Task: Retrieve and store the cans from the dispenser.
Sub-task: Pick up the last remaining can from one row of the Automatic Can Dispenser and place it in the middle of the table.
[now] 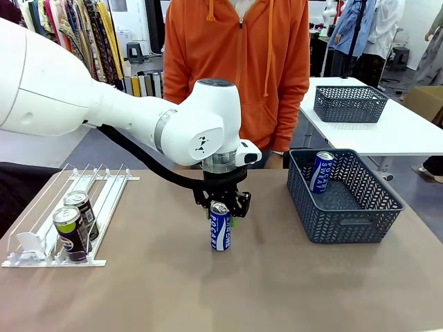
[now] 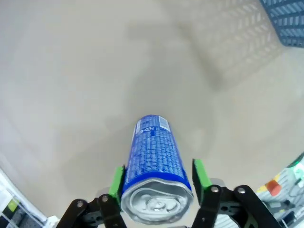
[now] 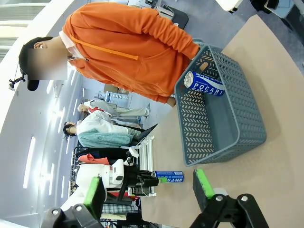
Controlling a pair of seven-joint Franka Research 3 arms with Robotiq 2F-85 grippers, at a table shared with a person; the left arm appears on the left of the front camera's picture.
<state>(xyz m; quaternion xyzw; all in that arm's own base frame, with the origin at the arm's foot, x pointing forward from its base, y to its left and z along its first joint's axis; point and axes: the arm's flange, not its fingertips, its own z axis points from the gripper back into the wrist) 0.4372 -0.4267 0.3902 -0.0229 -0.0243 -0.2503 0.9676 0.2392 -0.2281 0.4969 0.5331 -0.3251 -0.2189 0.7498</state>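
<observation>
Blue can (image 1: 220, 227) stands upright mid-frame, between the dispenser (image 1: 41, 259) at lower left and the basket (image 1: 344, 207) at right. Left gripper (image 2: 158, 178) brackets it, jaws narrowly slack, seemingly releasing. Right gripper (image 3: 148, 190) gapes wide, empty. Next, probably: left lifts clear, right fetches it.

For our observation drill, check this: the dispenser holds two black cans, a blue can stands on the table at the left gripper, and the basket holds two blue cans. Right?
No. The basket holds one blue can, not two; the front view shows it. The rest stands: two black cans in the dispenser, a standing can on the table at the left gripper.
</observation>
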